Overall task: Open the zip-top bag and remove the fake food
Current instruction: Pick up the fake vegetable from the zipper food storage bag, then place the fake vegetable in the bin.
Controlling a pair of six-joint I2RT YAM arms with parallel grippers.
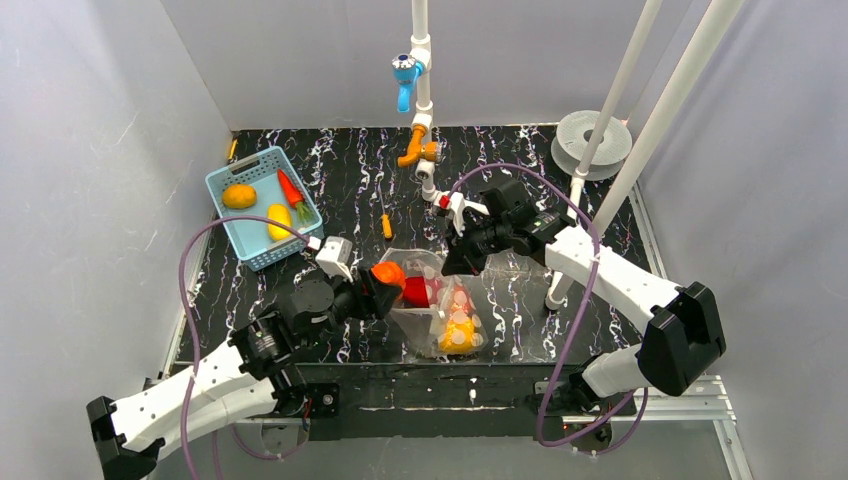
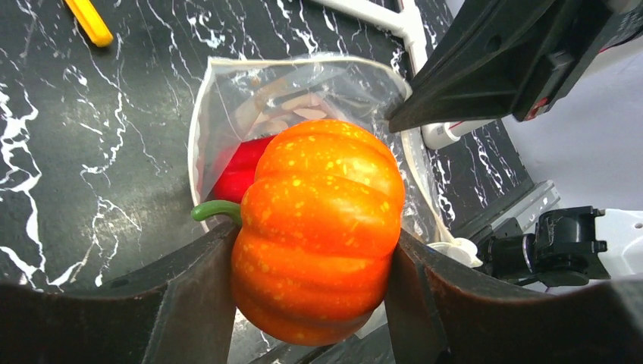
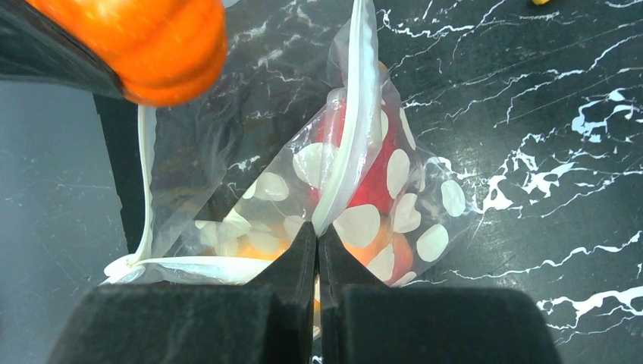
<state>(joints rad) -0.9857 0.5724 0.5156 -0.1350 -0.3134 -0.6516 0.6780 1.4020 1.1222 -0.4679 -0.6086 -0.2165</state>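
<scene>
While your right gripper point(image 3: 317, 233) pinches the rim of the bag point(image 3: 364, 227), lift the pumpkin point(image 2: 322, 205), clamped in your left gripper point(image 2: 311, 243) just above the bag's mouth, straight clear, then carry it to the basket point(image 1: 214, 186) far left of the bag.

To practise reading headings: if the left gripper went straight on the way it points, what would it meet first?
Likely the zip-top bag: the left gripper, shut on the orange pumpkin, faces its open mouth, with a red piece just inside. Depth is unclear.
</scene>
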